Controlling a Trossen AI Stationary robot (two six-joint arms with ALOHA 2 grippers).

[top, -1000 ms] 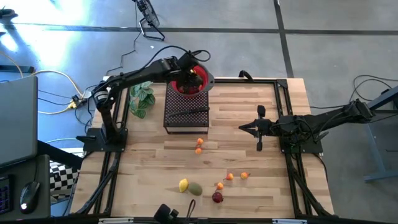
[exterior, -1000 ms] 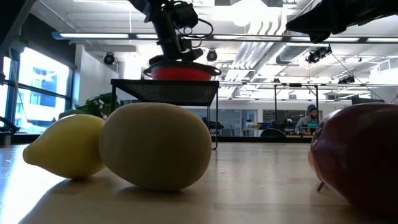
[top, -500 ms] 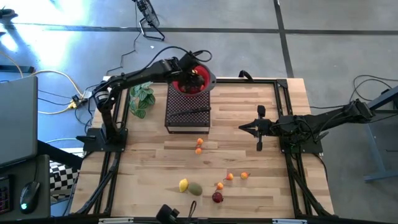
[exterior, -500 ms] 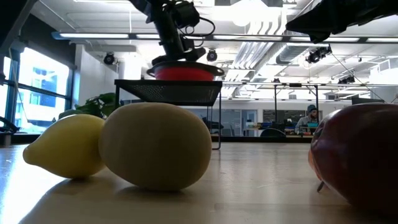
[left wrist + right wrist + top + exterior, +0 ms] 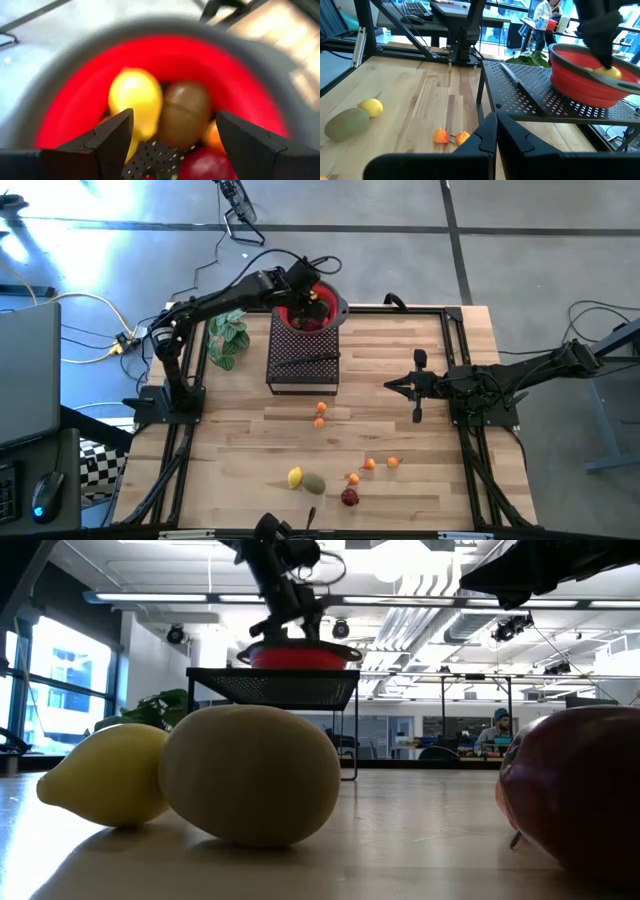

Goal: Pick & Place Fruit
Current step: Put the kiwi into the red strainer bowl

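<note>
Bench (image 5: 420, 480), with black mesh stand (image 5: 301, 360) bearing the red bowl (image 5: 328, 310). The left tool (image 5: 172, 145) hangs over the bowl, fingers wide and empty; lemon (image 5: 135, 97) and kiwi (image 5: 182, 112) lie inside. Best lift straight up, clear of the rim, before fetching loose fruit (image 5: 306, 479) near the front edge. The right tool (image 5: 390, 385) waits pinched shut mid-bench.

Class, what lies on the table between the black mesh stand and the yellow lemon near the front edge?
Two small orange fruits, seen in the high view, between stand and lemon.
</note>
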